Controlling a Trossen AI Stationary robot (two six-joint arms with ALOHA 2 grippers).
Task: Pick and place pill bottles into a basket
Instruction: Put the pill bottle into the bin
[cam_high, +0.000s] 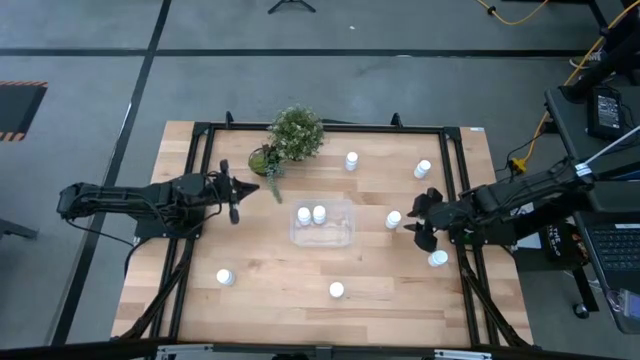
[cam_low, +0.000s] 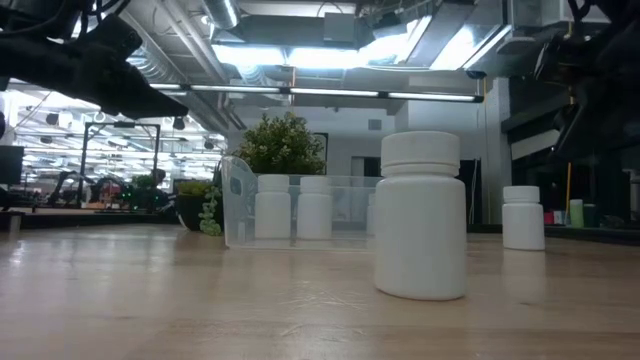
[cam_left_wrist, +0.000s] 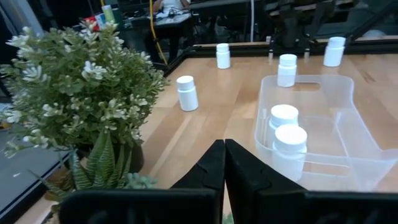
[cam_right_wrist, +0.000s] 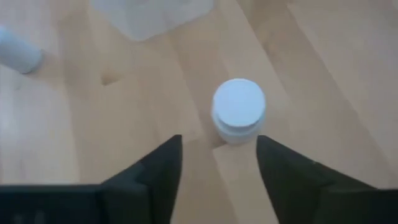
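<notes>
Pill bottles stand scattered across a wooden table (cam_high: 260, 290), with two of them (cam_high: 311, 215) upright side by side inside the clear plastic basket (cam_high: 340, 235) at the table's middle. From the left wrist view the pair (cam_left_wrist: 287, 134) sits toward one end of the basket (cam_left_wrist: 348, 134), caps up, the rest of the tray holding nothing else that can be seen.

Six more bottles stand outside it: one (cam_high: 351, 160) near the far edge, one (cam_high: 423, 169) toward the far right corner, one (cam_high: 394, 219) just right of the basket, one (cam_high: 438, 259) by the right rail, one (cam_high: 337, 290) at the near edge and one (cam_high: 225, 277) at the near left.

The right pincer (cam_high: 420, 222) hovers beside the bottle just right of the basket, its two dark fingers (cam_right_wrist: 158, 177) spread wide. In the right wrist view that bottle (cam_right_wrist: 239, 111) stands upright on the wood just ahead of the gap between the fingers, not clasped by them.

The left pincer (cam_high: 236, 200) waits over the table's left side near a potted plant (cam_high: 290, 138), its fingers (cam_left_wrist: 208, 171) pressed together on nothing.

At table height, the nearest bottle (cam_low: 421, 215) looms large before the basket (cam_low: 235, 205).
</notes>
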